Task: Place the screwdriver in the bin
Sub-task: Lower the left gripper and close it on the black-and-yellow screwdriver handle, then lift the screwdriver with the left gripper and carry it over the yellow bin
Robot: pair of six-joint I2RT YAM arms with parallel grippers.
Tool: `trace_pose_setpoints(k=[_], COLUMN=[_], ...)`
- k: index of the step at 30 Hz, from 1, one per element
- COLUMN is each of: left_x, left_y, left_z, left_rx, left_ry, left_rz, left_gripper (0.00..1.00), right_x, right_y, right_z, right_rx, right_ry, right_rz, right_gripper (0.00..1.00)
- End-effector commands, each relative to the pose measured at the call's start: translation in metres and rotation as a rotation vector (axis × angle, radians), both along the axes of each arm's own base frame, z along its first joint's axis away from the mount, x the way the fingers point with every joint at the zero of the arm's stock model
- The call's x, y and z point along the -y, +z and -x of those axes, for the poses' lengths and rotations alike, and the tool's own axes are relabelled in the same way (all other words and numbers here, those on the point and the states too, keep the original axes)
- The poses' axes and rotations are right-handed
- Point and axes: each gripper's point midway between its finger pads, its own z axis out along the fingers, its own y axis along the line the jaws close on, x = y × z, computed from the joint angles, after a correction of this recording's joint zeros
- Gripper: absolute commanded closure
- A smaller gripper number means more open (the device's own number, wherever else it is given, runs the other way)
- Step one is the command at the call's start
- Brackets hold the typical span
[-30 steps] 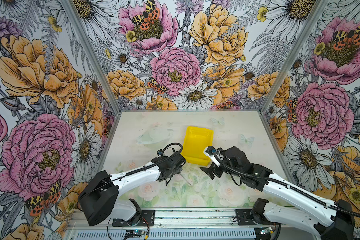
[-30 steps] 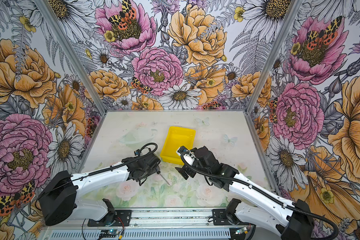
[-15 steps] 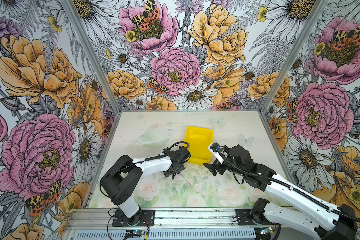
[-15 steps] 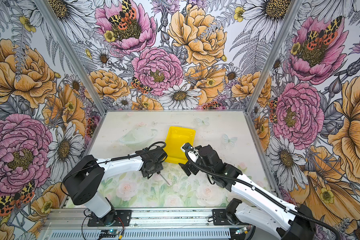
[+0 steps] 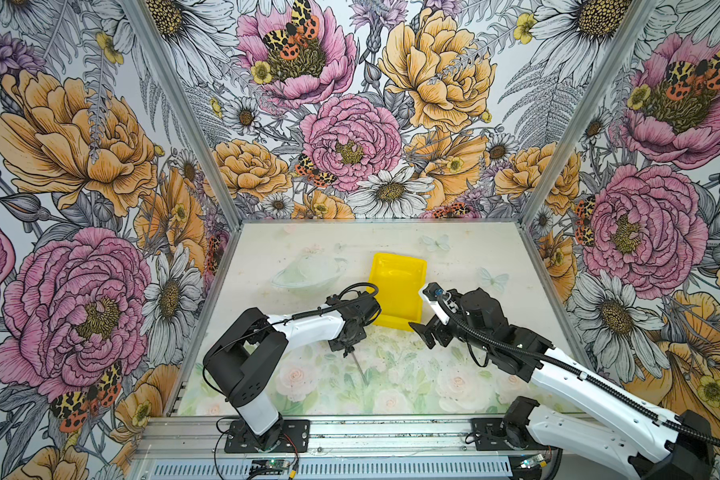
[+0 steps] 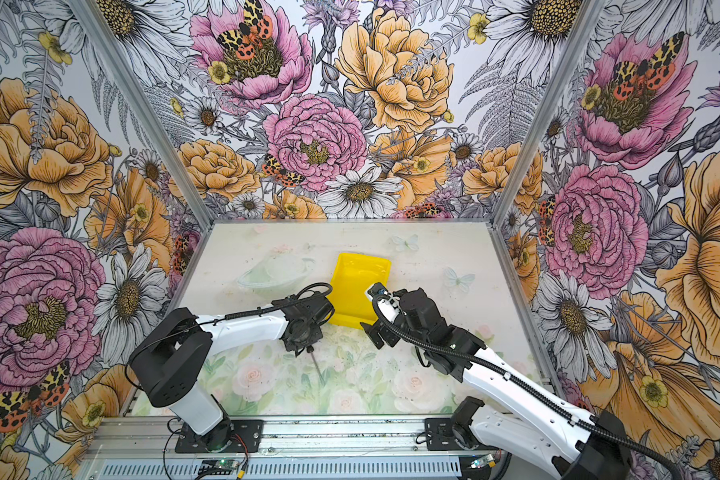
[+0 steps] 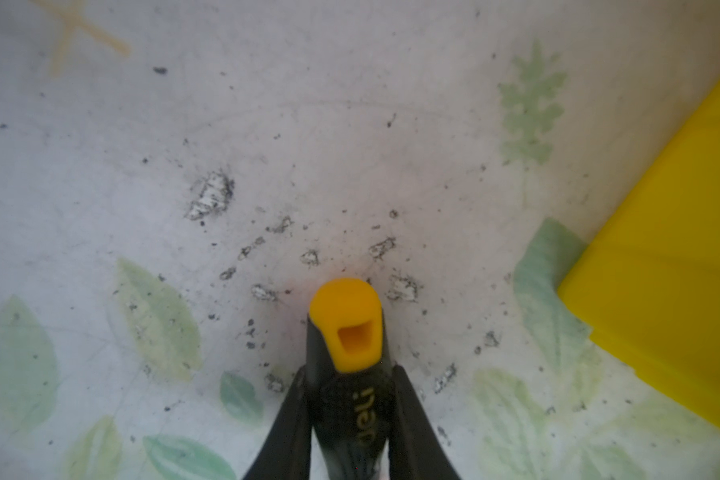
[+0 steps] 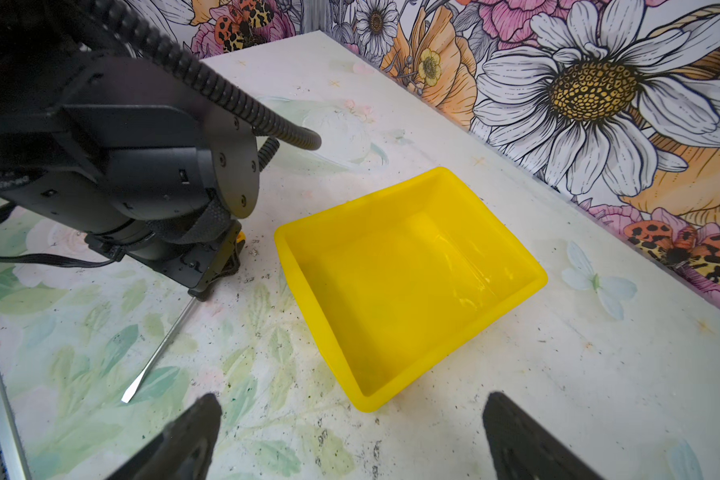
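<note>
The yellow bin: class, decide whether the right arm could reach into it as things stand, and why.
Probably yes. The right end effector is open, near a corner of the bin, only bare table between. The left end effector, shut on the screwdriver, sits off to the side.

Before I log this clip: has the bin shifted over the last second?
No. The bin keeps the same spot and angle beside the butterfly print right of it.

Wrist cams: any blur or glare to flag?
Left wrist view: reasonably clear; screwdriver butt and bin edge both distinct. Right wrist view: sharp, with white glare streaks on the bin's glossy floor. Both top views: evenly lit, crisp.
</note>
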Motion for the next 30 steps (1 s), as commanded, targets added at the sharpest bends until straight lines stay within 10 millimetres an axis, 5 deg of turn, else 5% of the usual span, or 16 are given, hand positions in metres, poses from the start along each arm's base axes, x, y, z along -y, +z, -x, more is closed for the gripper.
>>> trace_pose_setpoints(k=[1,14,21,30], left_x=[0.000,0.004,-0.002,0.035], left_y=[-0.003,0.081,0.144,0.200], left_z=[0.008,-0.029,-0.061,-0.112], left_rx=[-0.019,0.128,0.249,0.374], left_ry=[-0.017,-0.161,-0.227,-0.332], left_rz=[0.009,-0.074,-0.159,-0.165], left_gripper=[0.88,0.97,0.97,0.98], right_x=[0.003,0.005,0.016,0.026], right_y=[0.013,0.022,0.034,0.032], right_z=[-0.004,-0.012,-0.019,-0.026], right_rx=[0.038,0.016,0.015,-0.021], right_ry=[-0.020,-0.038,-0.086,-0.147], right_rz=[-0.026,-0.072,-0.122,-0.159], right_gripper=[0.01,0.01,0.01,0.01])
